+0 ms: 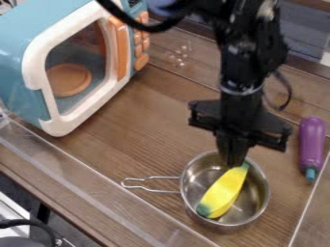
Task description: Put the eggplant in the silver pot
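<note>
Eggplant (311, 143) not in pot, tool (237, 156) clenched on nothing.

Your glossy purple toy eggplant with its blue-green stem cap lies on the brown wooden worktop (129, 135), far right near the edge, outside the small round shiny silver pot (191, 180) with the wire loop handle. Its long axis runs near-to-far, stem end toward the camera. Your black tool points straight down with jaws closed and empty, hanging right above the pot's far rim, over the yellow elongated toy (225, 190) already lying in the pot. So the eggplant sits to the tool's right in this view, apart from it. My read: you must go right, open up, and close across the short width. Teal-and-white toy microwave (65, 63) is far left, out of the way.
</note>
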Controlling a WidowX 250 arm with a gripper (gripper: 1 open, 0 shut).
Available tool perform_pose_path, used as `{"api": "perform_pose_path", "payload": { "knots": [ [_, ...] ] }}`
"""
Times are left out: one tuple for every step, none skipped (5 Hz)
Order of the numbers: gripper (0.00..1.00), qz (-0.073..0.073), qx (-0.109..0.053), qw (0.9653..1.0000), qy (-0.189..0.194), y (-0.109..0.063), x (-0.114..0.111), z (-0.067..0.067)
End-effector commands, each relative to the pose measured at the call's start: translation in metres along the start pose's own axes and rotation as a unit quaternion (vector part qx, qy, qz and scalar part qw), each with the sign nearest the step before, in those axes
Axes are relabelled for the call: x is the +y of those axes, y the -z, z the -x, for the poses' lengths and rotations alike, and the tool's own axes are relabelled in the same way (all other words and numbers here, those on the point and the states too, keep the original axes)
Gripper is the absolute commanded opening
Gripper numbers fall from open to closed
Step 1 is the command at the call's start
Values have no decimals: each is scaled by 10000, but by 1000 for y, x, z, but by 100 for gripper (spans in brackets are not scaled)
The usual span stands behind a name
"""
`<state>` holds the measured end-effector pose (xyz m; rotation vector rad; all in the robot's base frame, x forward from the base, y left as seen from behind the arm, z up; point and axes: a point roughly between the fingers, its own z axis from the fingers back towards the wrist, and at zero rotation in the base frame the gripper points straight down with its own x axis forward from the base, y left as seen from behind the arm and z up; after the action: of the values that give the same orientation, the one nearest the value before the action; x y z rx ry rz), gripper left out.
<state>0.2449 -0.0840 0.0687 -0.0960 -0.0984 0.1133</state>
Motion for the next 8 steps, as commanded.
{"api": "perform_pose_path", "payload": {
  "knots": [
    [0, -51, -89, 9999, -129, 0, 3, -1],
    [100, -99, -60, 9996, -274, 2, 4, 2],
    [0, -79, 23, 9999, 100, 10, 1, 9],
    [0, -70, 141, 9987, 487, 18, -2, 14],
    [100, -88, 222, 9987, 444, 23, -10, 21],
    [100, -112, 288, 9987, 408, 27, -17, 27],
    [100, -119, 378, 9979, 505, 31, -15, 30],
    [100, -166, 481, 9971, 573, 38, -10, 32]
  ]
}}
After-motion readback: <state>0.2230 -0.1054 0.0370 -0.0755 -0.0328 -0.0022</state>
